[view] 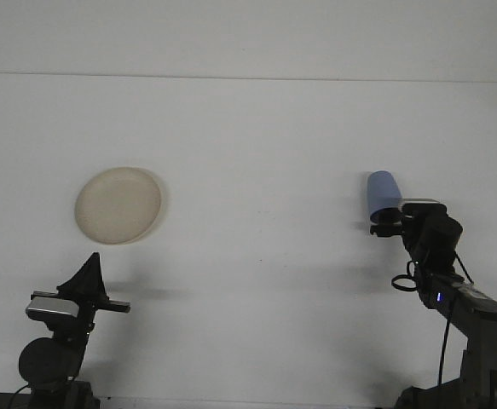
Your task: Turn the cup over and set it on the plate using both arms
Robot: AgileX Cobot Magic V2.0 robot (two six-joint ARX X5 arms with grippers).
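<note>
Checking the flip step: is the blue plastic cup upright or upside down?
Neither: the blue plastic cup lies on its side, its open wider end toward the right gripper.

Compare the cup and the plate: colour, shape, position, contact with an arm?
The cup is blue, tall and narrow; the plate is cream, round and flat. The cup sits on the right at the right gripper; the plate lies on the left, clear of the left gripper. Both rest on the white table.

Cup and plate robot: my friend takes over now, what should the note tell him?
Right end effector: at the open mouth of the blue cup; whether it grips is unclear.
Left end effector: parked near the front edge, holding nothing.
Plate: on the left of the table, nothing on it.
Done: right arm has reached the cup.
Left: flip the cup, carry it over, set it on the plate.
</note>
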